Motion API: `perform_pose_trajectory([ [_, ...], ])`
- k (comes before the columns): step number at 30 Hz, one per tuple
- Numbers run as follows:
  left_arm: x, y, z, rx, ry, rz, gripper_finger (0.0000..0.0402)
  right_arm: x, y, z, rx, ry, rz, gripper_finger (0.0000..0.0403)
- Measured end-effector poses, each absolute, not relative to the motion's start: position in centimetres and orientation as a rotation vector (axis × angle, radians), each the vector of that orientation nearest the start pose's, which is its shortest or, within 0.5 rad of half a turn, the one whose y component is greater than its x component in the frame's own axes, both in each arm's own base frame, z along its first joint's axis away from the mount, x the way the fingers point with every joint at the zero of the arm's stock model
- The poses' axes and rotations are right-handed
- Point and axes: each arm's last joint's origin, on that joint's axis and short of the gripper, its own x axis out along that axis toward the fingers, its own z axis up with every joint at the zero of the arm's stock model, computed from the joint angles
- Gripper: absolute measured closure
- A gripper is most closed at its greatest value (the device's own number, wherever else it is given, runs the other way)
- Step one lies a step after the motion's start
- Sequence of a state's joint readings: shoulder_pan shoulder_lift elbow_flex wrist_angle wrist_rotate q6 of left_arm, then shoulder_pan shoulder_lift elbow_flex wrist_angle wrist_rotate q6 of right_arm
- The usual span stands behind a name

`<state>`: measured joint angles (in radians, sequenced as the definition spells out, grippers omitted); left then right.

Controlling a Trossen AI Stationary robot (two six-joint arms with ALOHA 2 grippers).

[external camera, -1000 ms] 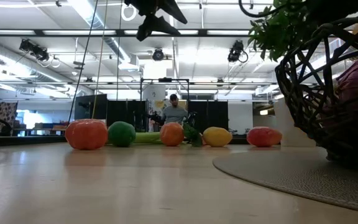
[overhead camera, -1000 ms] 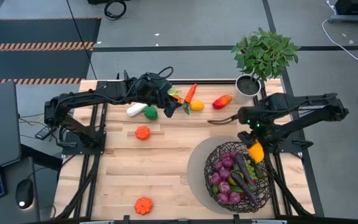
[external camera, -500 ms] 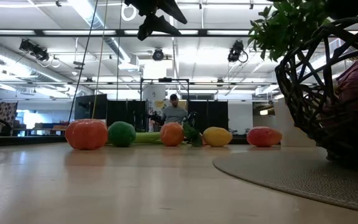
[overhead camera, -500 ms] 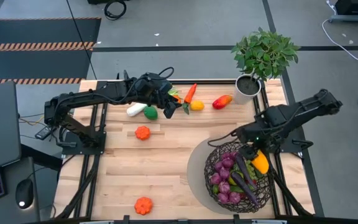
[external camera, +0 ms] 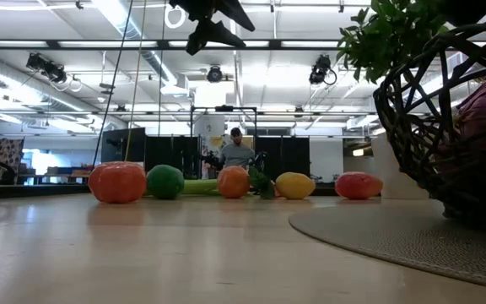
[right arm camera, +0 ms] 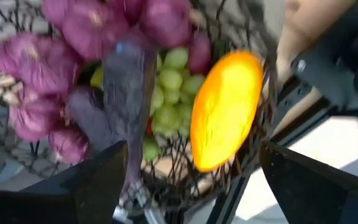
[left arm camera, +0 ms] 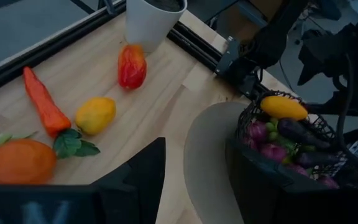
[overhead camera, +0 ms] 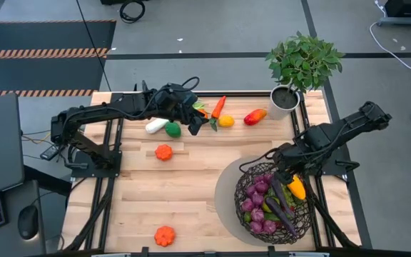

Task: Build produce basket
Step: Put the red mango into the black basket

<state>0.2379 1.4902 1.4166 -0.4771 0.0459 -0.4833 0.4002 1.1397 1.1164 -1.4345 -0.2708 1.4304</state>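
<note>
The dark woven wire basket (overhead camera: 273, 205) stands on a round grey mat at the table's near right. It holds purple onions, dark eggplants, green grapes and a yellow-orange pepper (right arm camera: 225, 109), which lies against its far right wall (overhead camera: 296, 188). My right gripper (overhead camera: 285, 173) hangs open just above that pepper (right arm camera: 191, 152), one finger on either side and clear of it. My left gripper (overhead camera: 204, 121) is open (left arm camera: 197, 180) above the far middle of the table, over a carrot (overhead camera: 218, 107), an orange (left arm camera: 18, 160), a yellow fruit (overhead camera: 225, 121) and a red-yellow pepper (overhead camera: 255, 116).
A leek (overhead camera: 157, 126) and a lime (overhead camera: 173, 130) lie left of the left gripper. One small pumpkin (overhead camera: 163, 152) sits mid-table, another (overhead camera: 164, 235) at the near edge. A white pot with a leafy plant (overhead camera: 285, 100) stands at the far right corner. A person stands in the room beyond (external camera: 237, 148).
My right gripper has moved toward the near edge and down over the basket, carrying the yellow-orange pepper from above the far rim into it. The pepper now rests inside against the basket's wall. The left arm has kept still.
</note>
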Motion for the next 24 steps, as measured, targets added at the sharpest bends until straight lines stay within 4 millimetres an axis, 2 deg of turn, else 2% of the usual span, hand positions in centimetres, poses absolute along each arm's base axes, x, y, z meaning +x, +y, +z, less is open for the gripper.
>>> perform_pose_trajectory([
  [6,32.1,7.7,35.8,-0.591,0.482,0.328,0.023,15.7,5.9,30.2,0.969,1.431,-0.662,0.0039],
  [12,32.1,7.7,35.8,-0.651,0.474,0.343,0.023,17.5,3.6,30.2,0.886,1.217,-0.711,0.0039],
  [18,32.1,7.7,35.8,-0.767,0.456,0.374,0.023,20.6,0.7,29.8,0.83,1.079,-0.66,0.0039],
  [24,32.2,7.2,35.8,-0.825,0.453,0.378,0.023,24.2,-2.4,28.4,0.784,1.02,-0.582,0.0043],
])
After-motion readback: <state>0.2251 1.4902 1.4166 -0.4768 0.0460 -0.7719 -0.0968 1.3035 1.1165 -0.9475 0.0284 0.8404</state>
